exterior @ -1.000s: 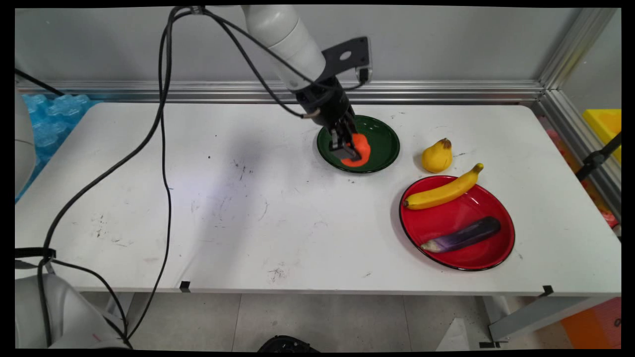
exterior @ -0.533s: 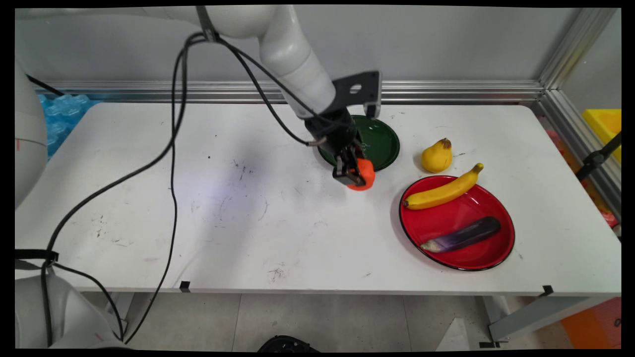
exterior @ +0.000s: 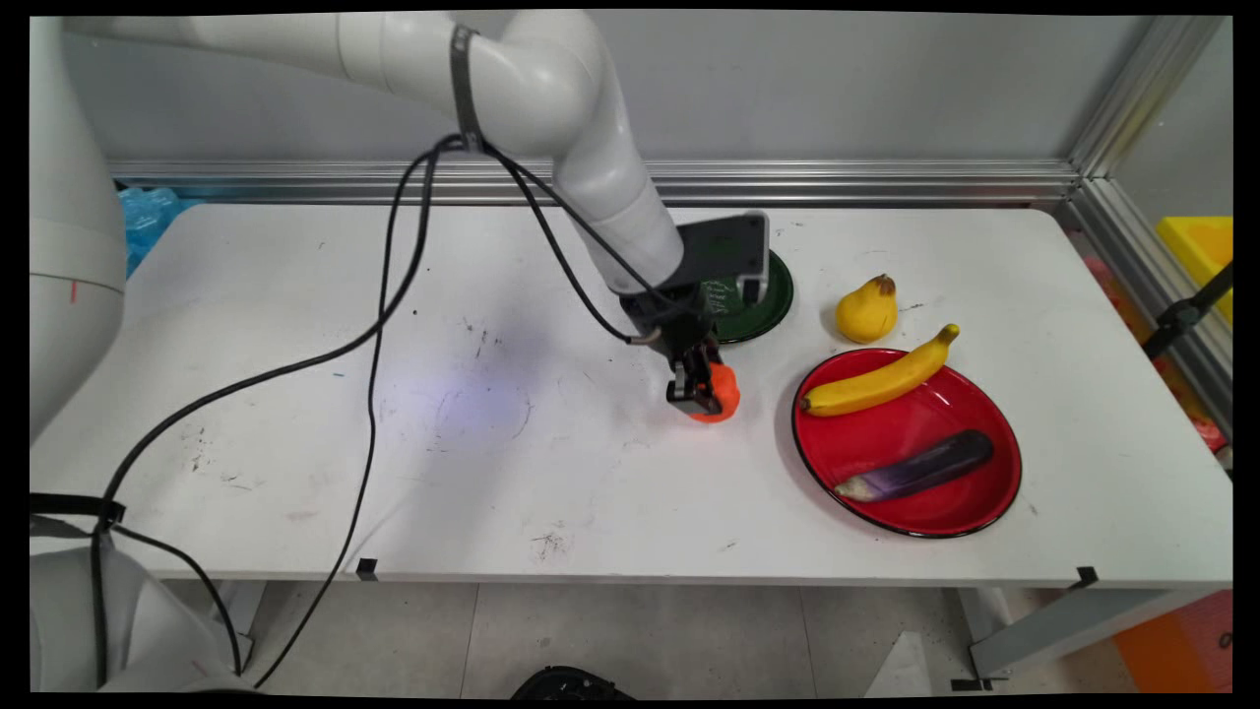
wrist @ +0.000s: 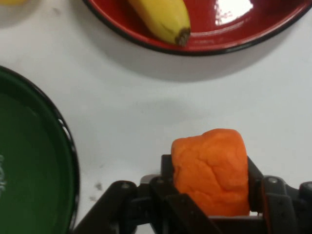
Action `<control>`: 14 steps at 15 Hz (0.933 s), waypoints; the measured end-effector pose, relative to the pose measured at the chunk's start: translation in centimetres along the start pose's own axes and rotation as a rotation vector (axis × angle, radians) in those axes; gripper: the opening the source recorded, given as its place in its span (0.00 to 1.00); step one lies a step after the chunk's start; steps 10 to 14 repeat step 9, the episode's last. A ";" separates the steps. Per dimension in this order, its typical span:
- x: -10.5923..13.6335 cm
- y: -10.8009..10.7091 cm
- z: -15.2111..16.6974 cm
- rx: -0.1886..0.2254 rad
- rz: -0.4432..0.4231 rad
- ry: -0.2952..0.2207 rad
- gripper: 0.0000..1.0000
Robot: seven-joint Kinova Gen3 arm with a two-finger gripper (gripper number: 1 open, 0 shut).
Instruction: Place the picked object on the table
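Observation:
My gripper is shut on an orange lump, soft-looking and wrinkled, held low over the white table between the green plate and the red plate. In the hand view the orange lump sits squeezed between the two black fingers, with the green plate at the left and the red plate with the banana's tip at the top. The arm's bracket hides part of the green plate in the main view.
A yellow pear stands on the table behind the red plate. On the red plate lie a banana and a purple eggplant. Black cables hang from the arm over the table's left half.
The gripper has carried the orange lump off the green plate, toward the table's near side, and lowered it over the bare table left of the red plate.

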 end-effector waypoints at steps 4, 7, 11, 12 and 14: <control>-0.1 0.4 1.8 -0.005 -0.003 -0.026 0.00; -0.2 0.7 2.7 -0.005 0.000 -0.039 1.00; -0.2 0.8 2.9 -0.004 0.008 -0.036 1.00; -0.2 0.8 2.9 -0.004 0.008 -0.036 1.00; -0.2 0.8 2.9 -0.004 0.008 -0.036 1.00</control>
